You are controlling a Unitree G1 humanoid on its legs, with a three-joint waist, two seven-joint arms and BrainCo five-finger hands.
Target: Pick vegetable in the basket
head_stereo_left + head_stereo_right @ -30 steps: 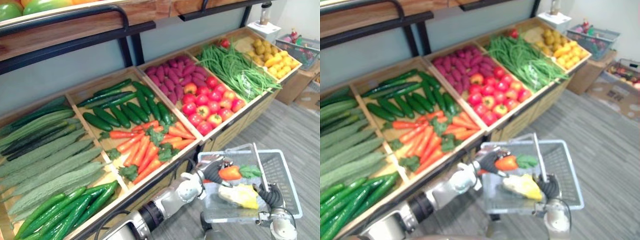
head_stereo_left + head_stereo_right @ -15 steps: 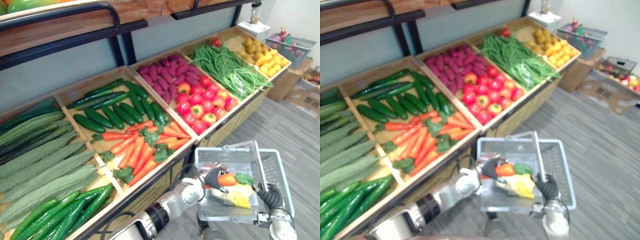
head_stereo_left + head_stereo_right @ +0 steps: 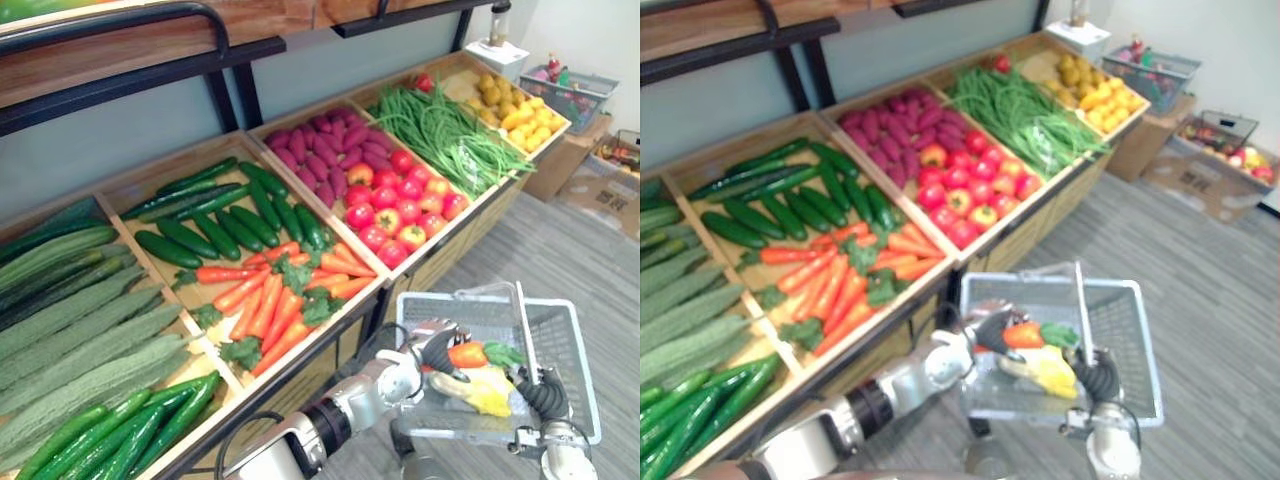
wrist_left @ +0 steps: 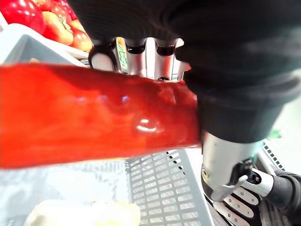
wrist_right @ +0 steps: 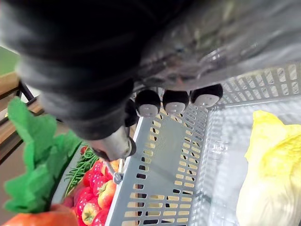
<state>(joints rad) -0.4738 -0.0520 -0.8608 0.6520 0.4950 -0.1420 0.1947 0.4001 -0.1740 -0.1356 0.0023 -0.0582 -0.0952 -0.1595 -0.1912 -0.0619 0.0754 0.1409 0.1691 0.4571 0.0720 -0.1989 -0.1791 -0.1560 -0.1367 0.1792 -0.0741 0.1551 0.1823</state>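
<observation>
Left wrist view: my left hand (image 4: 221, 155) clenches the carrot (image 4: 94, 113) mid-body over the basket (image 3: 555, 340) my right hand (image 3: 540, 393) grips. Likely stiff, light, slick; avoid its soft leaves (image 3: 500, 352).

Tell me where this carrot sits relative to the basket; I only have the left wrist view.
Observer: In the left eye view, the left hand holds the carrot over the basket, above a pale yellow leafy vegetable.
Operator: Which way does its green top point?
Observer: The leaves point toward the handle.
Operator: What holds the basket?
Observer: The right hand, fingers curled round that handle's near end.
</observation>
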